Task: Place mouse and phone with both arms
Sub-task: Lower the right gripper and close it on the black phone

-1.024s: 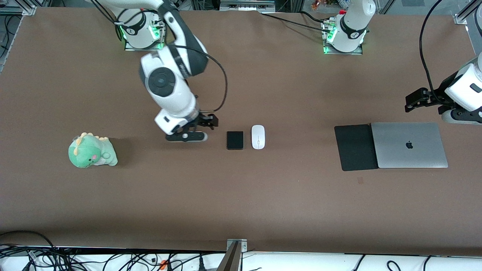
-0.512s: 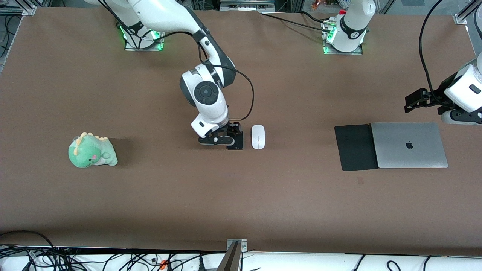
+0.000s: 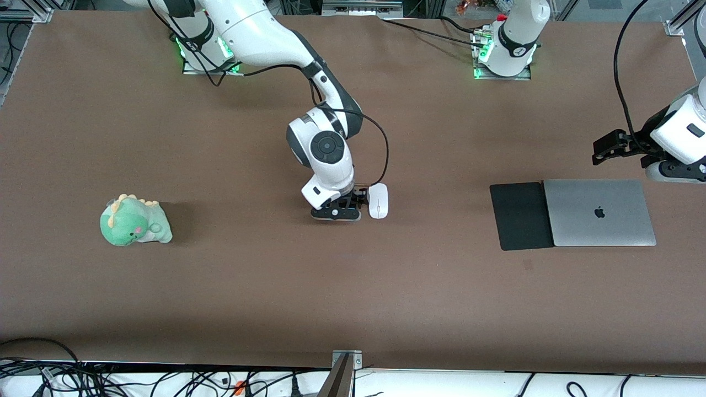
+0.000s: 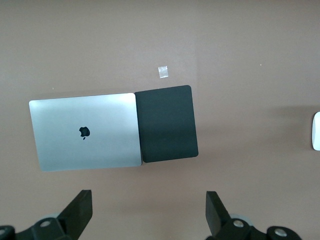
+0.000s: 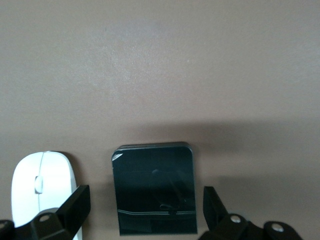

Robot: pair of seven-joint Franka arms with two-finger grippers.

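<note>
Right gripper (image 3: 353,203) down at the middle of the front frame, low over the phone (image 5: 154,187), fingers (image 5: 74,202) spread wide with the black slab between them and not yet pinched. Phone flat on the brown bench (image 3: 353,286), almost wholly hidden under the gripper in the front frame, plain in the lower middle of the right wrist frame. Mouse (image 3: 378,200) just beside the phone, toward the left arm's end of the bench, at the centre of the front frame and in the lower-left corner of the right wrist frame; one finger close beside it, contact impossible to judge.

Left gripper (image 3: 606,148) up at the right edge of the front frame, waiting above the bench near the laptop (image 3: 599,213), fingers (image 4: 80,210) spread apart and holding nothing. Closed silver laptop at the right of the front frame, touching the black mat (image 3: 520,215) on the mat's side toward the left arm's end. Green dinosaur toy (image 3: 134,221) at the left of the front frame, well apart from the rest.
</note>
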